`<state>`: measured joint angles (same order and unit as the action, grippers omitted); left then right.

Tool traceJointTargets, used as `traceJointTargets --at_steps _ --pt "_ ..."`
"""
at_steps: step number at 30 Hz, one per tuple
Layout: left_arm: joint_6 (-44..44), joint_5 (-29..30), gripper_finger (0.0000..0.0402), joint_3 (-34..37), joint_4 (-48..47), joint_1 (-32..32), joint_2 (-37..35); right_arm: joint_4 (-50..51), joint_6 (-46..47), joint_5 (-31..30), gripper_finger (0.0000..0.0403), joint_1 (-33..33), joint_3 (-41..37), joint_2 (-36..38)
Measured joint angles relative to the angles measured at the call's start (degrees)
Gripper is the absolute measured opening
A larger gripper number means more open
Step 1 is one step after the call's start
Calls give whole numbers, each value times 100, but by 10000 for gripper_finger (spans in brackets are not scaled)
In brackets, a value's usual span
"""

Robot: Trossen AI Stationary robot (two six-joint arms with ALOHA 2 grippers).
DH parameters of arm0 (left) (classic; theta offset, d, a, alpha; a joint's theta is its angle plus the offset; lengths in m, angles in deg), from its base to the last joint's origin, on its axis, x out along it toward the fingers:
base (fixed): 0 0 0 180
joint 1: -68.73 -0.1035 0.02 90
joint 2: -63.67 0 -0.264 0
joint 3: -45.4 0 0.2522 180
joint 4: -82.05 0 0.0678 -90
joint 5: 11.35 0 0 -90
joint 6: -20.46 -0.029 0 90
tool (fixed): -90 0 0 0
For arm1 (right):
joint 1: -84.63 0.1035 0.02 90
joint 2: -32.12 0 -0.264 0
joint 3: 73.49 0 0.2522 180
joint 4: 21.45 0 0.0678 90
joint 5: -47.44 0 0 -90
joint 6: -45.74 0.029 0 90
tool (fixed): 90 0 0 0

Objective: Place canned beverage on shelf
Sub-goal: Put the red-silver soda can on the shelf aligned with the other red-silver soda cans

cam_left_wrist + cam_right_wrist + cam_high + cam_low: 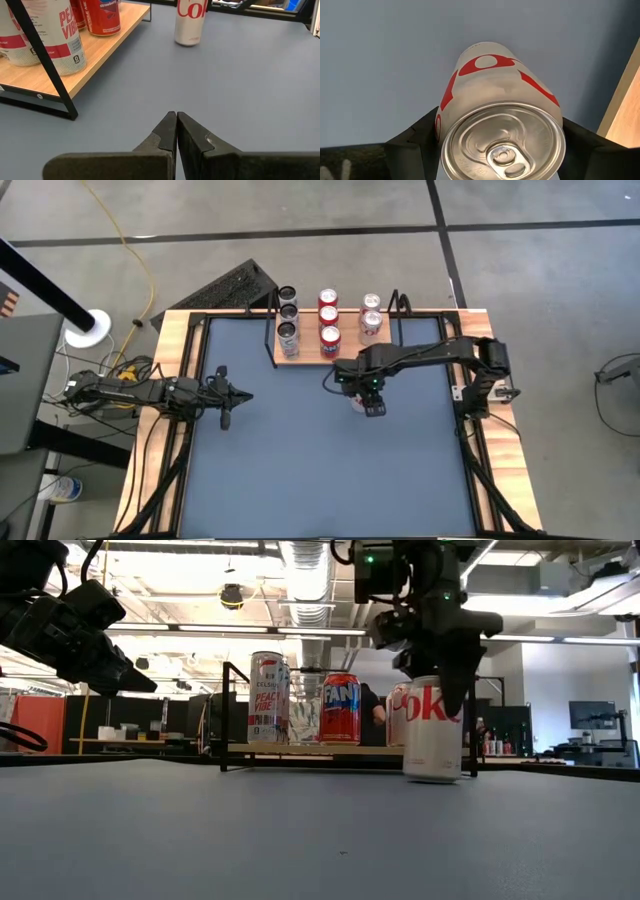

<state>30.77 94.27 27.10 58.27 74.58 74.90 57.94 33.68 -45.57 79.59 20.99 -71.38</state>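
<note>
Right gripper point(435, 690) jaws clamped around the silver Coke can point(432, 730), upright on the bench point(300, 470) right of centre in the high view, just below the shelf point(300, 358). Left gripper point(224, 420) shut, idle at left. Best to lift straight, keep upright, aim for the free right front slot.

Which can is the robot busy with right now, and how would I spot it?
Find the small wooden shelf at the table's far edge, loaded with cans. In front of it, one silver can with red lettering stands alone on the grey tabletop, the right pincer around it. Every other can sits on the shelf.
</note>
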Motion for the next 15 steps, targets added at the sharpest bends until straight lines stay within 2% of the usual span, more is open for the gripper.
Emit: traceJointTargets --at_steps 8,15 --pt "1 1 0 0 1 0 0 -25 646 -21 291 17 -10 -6" --pt "2 1 0 0 -1 0 0 51 843 -192 357 109 -60 -71"
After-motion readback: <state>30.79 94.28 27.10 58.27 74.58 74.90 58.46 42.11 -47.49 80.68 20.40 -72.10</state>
